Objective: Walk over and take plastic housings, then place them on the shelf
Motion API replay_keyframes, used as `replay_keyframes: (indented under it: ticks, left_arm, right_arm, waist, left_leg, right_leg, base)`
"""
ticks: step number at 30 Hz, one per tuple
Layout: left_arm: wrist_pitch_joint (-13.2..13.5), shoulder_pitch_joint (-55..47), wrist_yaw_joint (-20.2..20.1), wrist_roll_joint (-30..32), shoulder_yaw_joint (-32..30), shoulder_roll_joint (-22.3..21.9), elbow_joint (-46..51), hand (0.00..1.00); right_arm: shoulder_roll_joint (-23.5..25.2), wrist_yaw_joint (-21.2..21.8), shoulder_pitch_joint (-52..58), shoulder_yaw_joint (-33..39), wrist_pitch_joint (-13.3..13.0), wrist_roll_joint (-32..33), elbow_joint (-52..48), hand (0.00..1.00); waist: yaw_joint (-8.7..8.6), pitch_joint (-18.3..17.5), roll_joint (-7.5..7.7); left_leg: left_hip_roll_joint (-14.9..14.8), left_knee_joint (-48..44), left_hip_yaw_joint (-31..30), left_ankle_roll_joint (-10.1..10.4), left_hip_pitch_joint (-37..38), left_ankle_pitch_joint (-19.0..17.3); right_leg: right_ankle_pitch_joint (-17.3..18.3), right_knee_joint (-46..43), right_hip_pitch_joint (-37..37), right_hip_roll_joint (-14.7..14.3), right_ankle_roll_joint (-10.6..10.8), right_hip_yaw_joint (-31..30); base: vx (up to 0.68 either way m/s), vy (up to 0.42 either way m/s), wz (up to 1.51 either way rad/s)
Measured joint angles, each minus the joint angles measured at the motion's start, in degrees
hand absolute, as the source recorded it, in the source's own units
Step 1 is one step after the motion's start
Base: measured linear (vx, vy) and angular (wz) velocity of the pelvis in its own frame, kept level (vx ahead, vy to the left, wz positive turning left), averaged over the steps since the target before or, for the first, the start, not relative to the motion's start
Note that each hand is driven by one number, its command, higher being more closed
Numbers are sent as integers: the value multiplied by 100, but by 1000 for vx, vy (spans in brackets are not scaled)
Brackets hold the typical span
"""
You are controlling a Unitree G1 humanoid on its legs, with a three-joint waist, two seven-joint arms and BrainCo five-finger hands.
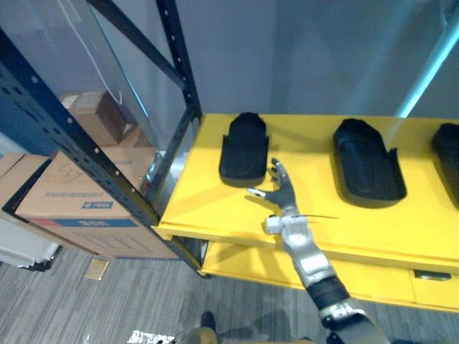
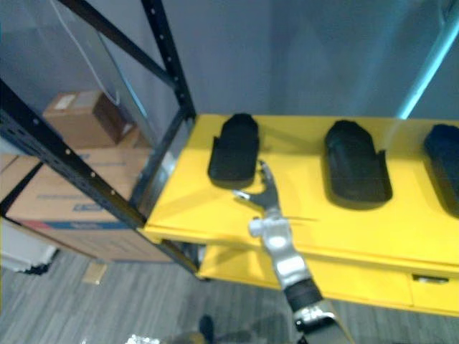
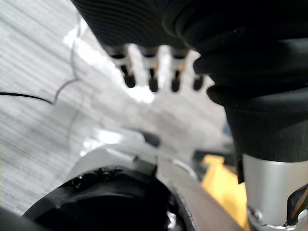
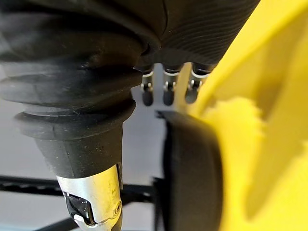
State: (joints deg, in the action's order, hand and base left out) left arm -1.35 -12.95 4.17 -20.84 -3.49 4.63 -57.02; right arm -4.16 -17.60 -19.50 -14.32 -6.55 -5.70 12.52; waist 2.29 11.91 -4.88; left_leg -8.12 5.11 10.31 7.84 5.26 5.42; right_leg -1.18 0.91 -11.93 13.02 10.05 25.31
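Three black plastic housings lie on the yellow table [image 1: 215, 208]: the left housing [image 1: 244, 147] at frame centre, the middle housing [image 1: 367, 161] right of it, the third housing [image 1: 448, 154] at the right edge. They look stiff, light and smooth, best pinched across a raised side wall. The right hand [image 1: 280, 188], fingers straight and spread, empty, sits just below the left housing, perhaps touching it. The left hand [image 3: 153, 79] hangs relaxed, empty.

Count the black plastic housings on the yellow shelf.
3: the left housing by the right hand, the middle housing, and the right housing cut off at the view's edge. More may lie beyond.
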Motion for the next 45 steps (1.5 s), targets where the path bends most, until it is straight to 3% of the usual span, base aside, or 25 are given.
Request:
replay_keyframes:
  ticks: [3,8,14,19,26,33,37,39,45]
  left_arm:
    - [1,0,-4,68,-32,-5,-3,0]
    - [2,1,-18,111,-42,-4,-4,0]
    - [-8,7,-58,173,-184,1,-14,0]
    - [-77,13,-60,218,-264,1,-39,0]
    - [-206,13,-72,298,-297,0,-37,0]
    - [-251,13,-90,295,-298,1,-31,0]
    - [-256,12,-142,295,-284,0,-16,0]
    - [-253,13,-229,296,-283,0,-15,0]
    - [-254,13,-274,298,-261,-10,9,0]
  right_arm:
    - [-25,149,-144,-268,-184,-464,-311,0]
    - [-73,590,-480,-834,-129,-624,-307,0]
    - [-56,1059,-870,-1262,533,-636,238,0]
    - [-4,930,-1215,-1342,935,-846,844,0]
    - [60,324,-1464,-1132,1391,-1455,1106,0]
    - [52,-89,-1465,-1064,1432,-1606,1160,0]
    - [51,20,-1466,-1072,1596,-1705,1161,0]
    - [50,238,-1478,-1101,1816,-1704,1173,0]
    - [38,718,-1616,-1131,2049,-1627,1293,0]
  waist:
    - [0,1,1]
    - [36,-3,22]
    - [172,-40,97]
    - [221,-60,149]
    - [318,-59,148]
    - [314,-55,139]
    - [312,-45,122]
    - [313,-31,97]
    - [300,-6,51]
  left_leg:
    - [-13,0,33,1,30,-1]
    - [-16,1,52,1,59,-2]
    - [-7,1,-37,4,39,5]
    - [4,1,-130,11,-42,31]
    - [21,2,-179,9,-52,43]
    - [23,1,-181,8,-94,44]
    - [31,0,-202,9,-128,45]
    - [32,0,-206,9,-129,44]
    - [30,0,-202,9,-122,45]
  right_leg:
    - [1,-12,-2,-6,-2,-24]
    - [6,-30,-11,-4,-9,-22]
    - [12,-28,-34,-5,-18,50]
    - [18,-26,-28,-9,-25,151]
    - [24,-26,-30,-2,-32,180]
    - [46,-26,-7,0,-47,184]
    - [42,-23,-6,8,-31,242]
    - [44,-19,-12,8,-28,254]
    - [44,-22,-19,8,-28,254]
  base:
    - [-2,1,-5]
    - [-7,2,-2]
    - [-1,0,5]
    - [4,-4,11]
    - [0,0,0]
    - [0,0,0]
    - [18,-10,5]
    - [0,0,0]
    - [0,0,0]
